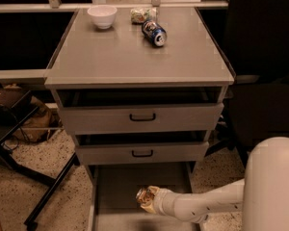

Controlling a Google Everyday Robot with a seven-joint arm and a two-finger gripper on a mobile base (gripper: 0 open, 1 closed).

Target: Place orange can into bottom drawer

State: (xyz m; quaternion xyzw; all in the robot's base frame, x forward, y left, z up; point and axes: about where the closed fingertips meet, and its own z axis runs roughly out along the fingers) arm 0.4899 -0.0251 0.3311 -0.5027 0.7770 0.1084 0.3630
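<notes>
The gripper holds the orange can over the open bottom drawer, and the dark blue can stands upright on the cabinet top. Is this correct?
Not quite. The camera view shows the dark blue can lying on its side on the cabinet top. The gripper does hold the orange can over the open bottom drawer.

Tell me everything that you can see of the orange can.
The orange can is a small drink can, orange-gold and white, with a silver end turned to the left of the picture. It is tilted, nearly on its side, gripped in the hand, which reaches from the right over the open bottom drawer. It seems to hang above the grey floor, not touching it.
</notes>
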